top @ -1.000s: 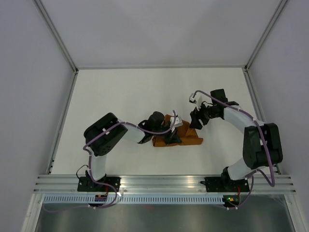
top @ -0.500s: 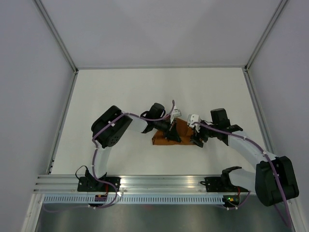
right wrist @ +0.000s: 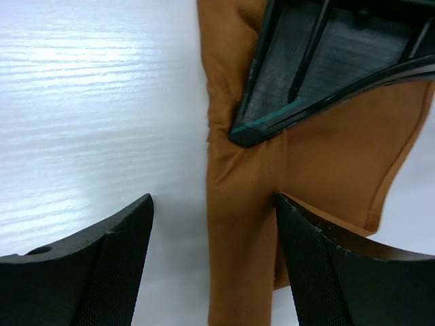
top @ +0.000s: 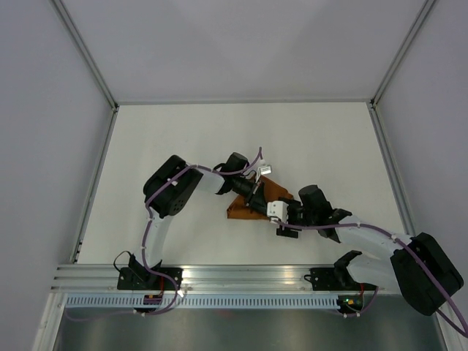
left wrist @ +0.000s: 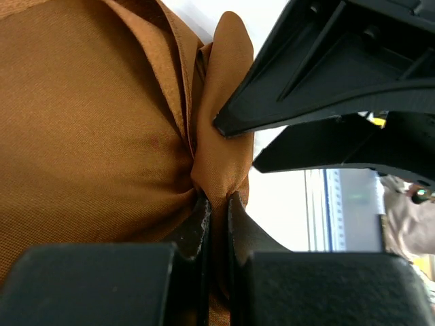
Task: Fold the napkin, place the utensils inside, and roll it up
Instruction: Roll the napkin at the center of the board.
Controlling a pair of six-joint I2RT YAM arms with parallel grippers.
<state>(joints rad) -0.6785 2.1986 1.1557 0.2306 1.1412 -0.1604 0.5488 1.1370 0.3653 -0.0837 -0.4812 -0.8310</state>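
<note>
1. Currently, your left gripper (left wrist: 217, 207): clenched on a pinched fold of the napkin (left wrist: 88, 122).
2. Your right gripper (right wrist: 213, 202): jaws spread wide, straddling the napkin's edge.
3. Napkin: bunched on the table (top: 183, 131), between your two grippers.

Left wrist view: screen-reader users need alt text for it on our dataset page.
The left gripper pinches a fold of the rust-orange napkin between its shut fingers at the bottom of the frame. The right gripper's open fingers jut in from the upper right, beside that fold, over the white table.
</note>
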